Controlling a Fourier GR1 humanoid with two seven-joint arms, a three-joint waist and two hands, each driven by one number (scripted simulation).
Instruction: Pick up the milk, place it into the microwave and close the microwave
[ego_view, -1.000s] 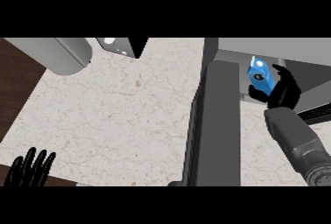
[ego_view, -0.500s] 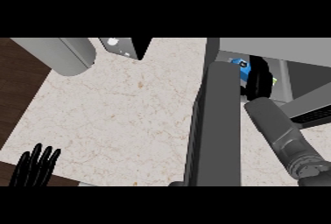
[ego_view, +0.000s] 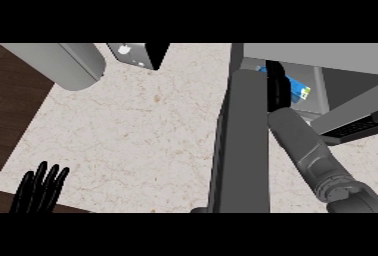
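Milk (ego_view: 297, 91) shows inside the microwave (ego_view: 314, 52) beside the right hand (ego_view: 275, 86).

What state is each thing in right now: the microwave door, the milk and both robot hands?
Microwave door: open, seen edge-on.
Milk: released, just beyond the open door.
Right robot hand: in front of the milk, not holding it.
Left robot hand: open, resting with fingers up at the view's lower left.

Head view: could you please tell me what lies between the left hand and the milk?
Counter top, then the open microwave door, in the head view.
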